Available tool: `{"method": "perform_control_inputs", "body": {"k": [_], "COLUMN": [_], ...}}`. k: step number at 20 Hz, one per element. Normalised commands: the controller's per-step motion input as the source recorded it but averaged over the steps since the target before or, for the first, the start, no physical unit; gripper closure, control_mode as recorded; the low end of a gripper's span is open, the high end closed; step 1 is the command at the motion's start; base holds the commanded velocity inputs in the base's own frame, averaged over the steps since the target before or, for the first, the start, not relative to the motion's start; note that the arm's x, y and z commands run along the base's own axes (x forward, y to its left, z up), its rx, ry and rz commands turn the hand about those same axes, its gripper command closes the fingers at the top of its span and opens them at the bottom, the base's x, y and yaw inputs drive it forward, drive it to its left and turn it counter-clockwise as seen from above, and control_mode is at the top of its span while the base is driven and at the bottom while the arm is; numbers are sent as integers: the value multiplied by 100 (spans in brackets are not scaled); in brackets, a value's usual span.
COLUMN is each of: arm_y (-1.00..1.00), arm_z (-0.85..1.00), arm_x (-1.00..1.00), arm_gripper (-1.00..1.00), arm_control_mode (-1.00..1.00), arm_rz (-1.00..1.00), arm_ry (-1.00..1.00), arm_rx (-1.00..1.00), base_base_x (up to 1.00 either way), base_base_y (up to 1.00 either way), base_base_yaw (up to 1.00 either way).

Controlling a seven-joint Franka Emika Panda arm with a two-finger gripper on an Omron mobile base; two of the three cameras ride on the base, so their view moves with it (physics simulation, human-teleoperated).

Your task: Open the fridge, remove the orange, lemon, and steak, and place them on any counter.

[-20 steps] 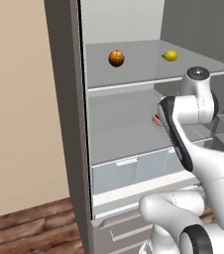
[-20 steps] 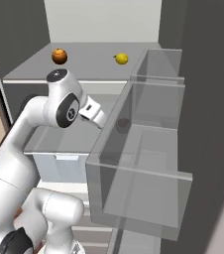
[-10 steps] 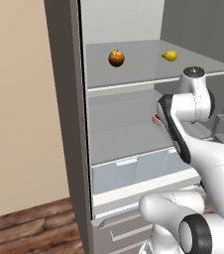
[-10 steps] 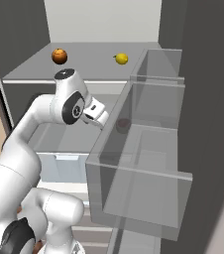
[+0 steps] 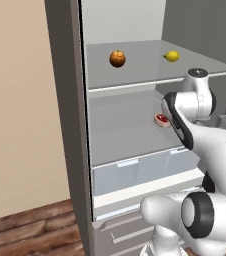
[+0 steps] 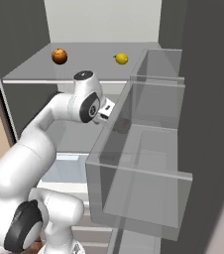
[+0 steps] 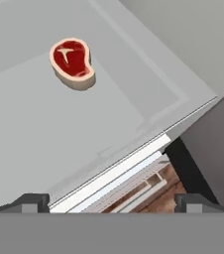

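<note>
No brand name, label or lettering can be read anywhere here. The fridge [image 5: 65, 125] stands open, a tall grey body with a pale grey interior, and its door swings out to the right with clear bins [image 6: 148, 163] stacked on its inner face; nothing can be made out inside those bins.

Up on the upper shelf [image 5: 135, 75] sits the orange [image 5: 117, 58], round and dark orange with a brownish dimple, well apart from the lemon [image 5: 171, 56], a smaller bright yellow oval with pointed tips, lying further right. From the right base camera the same pair shows, orange [image 6: 59, 55] to the left and lemon [image 6: 121, 59] to the right, both resting on that flat grey shelf.

One level down, the steak [image 5: 161, 119] lies flat on the middle shelf [image 5: 130, 135], partly behind the white arm. The hand camera gives the clearest look: the steak [image 7: 72, 63] is a red slab with a pale fat rim and a small pale mark in the meat, lying alone on the bare grey shelf.

The gripper [image 7: 112, 201] hovers over the shelf's front edge, its fingertips [image 7: 32, 201] spread wide with nothing between them, well short of the steak. Below the middle shelf, a translucent drawer [image 5: 140, 172] closes off the bottom; its contents cannot be made out.
</note>
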Motion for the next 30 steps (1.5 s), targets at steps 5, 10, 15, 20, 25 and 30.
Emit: {"method": "perform_control_inputs", "body": {"k": [5, 10, 15, 20, 25, 30], "arm_y": [-4, 0, -2, -1, -1, -1], "arm_z": [-39, -25, -12, -19, -25, -14], "arm_x": [26, 32, 31, 21, 11, 8], "arm_gripper": [-100, -100, -100, -100, -100, -100], "arm_control_mode": [-100, -100, -100, -100, -100, -100], "arm_rz": [10, 10, 8, 7, 6, 4], "arm_ry": [-1, 0, 0, -1, -1, 0], "arm_rx": [0, 0, 0, 0, 0, 0], "base_base_x": [0, 0, 0, 0, 0, 0], "base_base_y": [0, 0, 0, 0, 0, 0], "base_base_yaw": [0, 0, 0, 0, 0, 0]}}
